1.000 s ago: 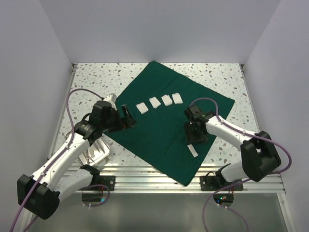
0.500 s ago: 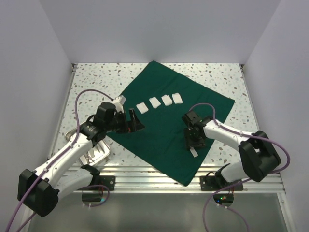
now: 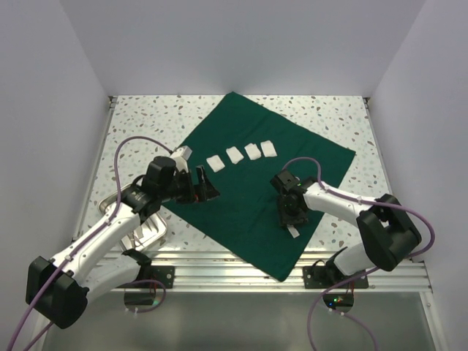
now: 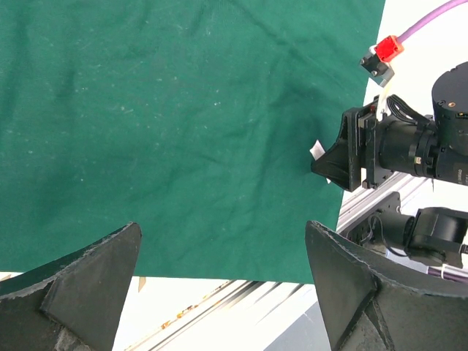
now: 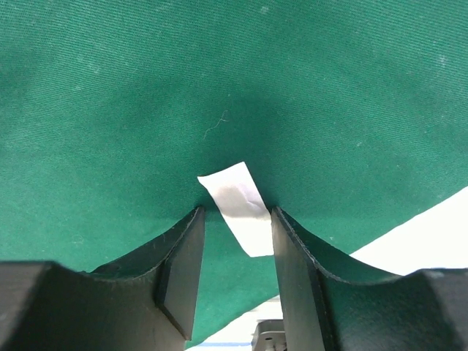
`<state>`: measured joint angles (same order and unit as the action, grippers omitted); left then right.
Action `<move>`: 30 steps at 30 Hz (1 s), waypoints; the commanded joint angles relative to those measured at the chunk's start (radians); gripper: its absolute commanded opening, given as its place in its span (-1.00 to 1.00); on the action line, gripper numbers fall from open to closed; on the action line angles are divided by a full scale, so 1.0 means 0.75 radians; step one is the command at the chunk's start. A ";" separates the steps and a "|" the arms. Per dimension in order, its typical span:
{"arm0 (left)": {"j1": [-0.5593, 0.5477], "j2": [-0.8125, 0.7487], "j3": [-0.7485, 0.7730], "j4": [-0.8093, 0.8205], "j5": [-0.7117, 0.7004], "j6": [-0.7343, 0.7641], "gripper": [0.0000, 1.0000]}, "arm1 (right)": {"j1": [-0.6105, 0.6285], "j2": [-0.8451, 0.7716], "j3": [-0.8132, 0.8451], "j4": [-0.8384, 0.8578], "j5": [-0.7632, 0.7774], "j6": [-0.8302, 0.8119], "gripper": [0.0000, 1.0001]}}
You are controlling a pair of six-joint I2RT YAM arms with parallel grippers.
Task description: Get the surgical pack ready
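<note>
White walls [image 3: 241, 44] are enclosing a speckled table [image 3: 146, 117]. One green drape [image 3: 241, 205] is lying flat on it, carrying five white pads [image 3: 234, 154]. The left gripper [image 4: 223, 248] is gaping empty. The right gripper [image 5: 235, 219] is straddling the nearest pad [image 5: 232, 194], and whether it is gripping is unclear.

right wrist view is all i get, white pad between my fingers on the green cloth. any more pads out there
Observer: Yes, a row of four white pads lies on the drape, farther from the arm bases than yours.
Operator: where's the other arm
Observer: The left gripper hangs over the drape's left part, jaws wide open, holding nothing.
Operator: any tray around
Observer: A steel tray sits on the table left of the drape, partly hidden by the left arm.
</note>
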<state>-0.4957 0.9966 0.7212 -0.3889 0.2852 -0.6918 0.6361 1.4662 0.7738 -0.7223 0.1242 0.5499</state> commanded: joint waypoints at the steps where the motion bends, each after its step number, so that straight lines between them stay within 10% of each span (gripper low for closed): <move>1: -0.014 -0.022 -0.006 0.046 0.021 0.006 0.95 | 0.007 0.019 0.020 0.000 0.094 0.019 -0.04; 30: -0.059 0.048 -0.080 0.234 0.152 -0.061 0.94 | 0.039 -0.143 0.091 0.008 0.033 -0.056 -0.53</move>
<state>-0.5259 1.0225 0.6720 -0.2985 0.3641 -0.7170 0.6476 1.4082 0.7879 -0.7216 0.1383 0.5365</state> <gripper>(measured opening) 0.972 0.237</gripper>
